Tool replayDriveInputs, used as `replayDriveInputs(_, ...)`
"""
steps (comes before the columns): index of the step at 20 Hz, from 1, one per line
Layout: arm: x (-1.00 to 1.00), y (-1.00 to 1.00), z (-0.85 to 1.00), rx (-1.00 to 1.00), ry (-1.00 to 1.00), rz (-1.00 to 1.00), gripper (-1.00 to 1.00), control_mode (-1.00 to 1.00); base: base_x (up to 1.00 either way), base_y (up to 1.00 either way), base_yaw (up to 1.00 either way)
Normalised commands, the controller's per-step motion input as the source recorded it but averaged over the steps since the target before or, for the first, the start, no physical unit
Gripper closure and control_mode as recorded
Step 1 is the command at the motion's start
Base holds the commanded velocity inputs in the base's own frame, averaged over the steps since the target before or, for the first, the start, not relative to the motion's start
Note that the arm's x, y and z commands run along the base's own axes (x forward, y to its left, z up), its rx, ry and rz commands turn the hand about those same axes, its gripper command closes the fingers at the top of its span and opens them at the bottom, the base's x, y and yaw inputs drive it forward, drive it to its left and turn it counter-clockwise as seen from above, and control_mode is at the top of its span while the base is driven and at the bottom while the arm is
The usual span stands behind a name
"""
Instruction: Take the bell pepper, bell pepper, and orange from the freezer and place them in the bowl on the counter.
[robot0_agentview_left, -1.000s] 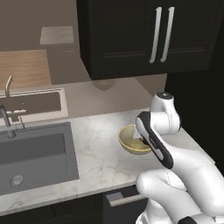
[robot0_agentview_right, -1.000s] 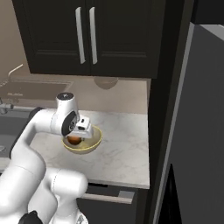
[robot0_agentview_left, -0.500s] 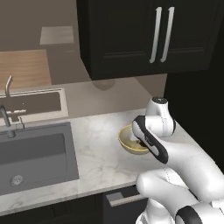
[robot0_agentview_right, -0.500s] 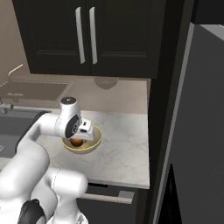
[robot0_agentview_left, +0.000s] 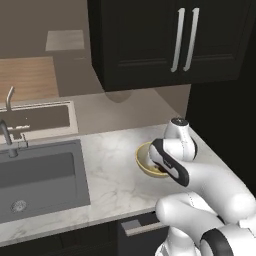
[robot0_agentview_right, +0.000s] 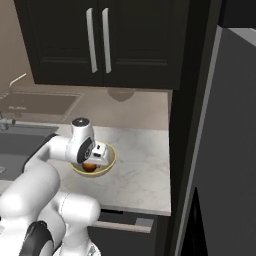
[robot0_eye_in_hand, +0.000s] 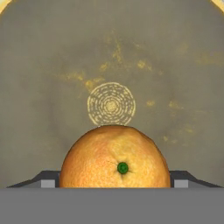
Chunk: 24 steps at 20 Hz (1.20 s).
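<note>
The orange (robot0_eye_in_hand: 114, 156) loses its lower part behind the band at the hand view's bottom edge. The bowl (robot0_agentview_left: 143, 159) is half covered by the arm in the left base view. Whether the gripper (robot0_eye_in_hand: 114, 181) actually touches the orange, hard to tell.

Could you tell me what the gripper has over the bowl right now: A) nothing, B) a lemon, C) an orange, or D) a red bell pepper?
C: in the hand view an orange sits between the fingertips, over the bowl.
</note>
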Motion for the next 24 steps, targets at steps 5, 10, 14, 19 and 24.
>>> replayDriveInputs(5, 0.08, 0.00, -0.06, 0.00, 0.00, 0.00, 1.00, -1.00, 0.00, 0.00, 0.00)
replayDriveInputs(10, 0.00, 0.00, 0.00, 0.00, 0.00, 0.00, -1.00, -1.00, 0.00, 0.00, 0.00)
replayDriveInputs(14, 0.00, 0.00, 0.00, 0.00, 0.00, 0.00, -1.00, -1.00, 0.00, 0.00, 0.00)
replayDriveInputs(19, 0.00, 0.00, 0.01, 0.00, 0.00, 0.00, -1.00, -1.00, 0.00, 0.00, 0.00)
replayDriveInputs(24, 0.00, -0.01, 0.25, 0.00, -0.13, 0.00, -1.00, -1.00, 0.00, 0.00, 0.00)
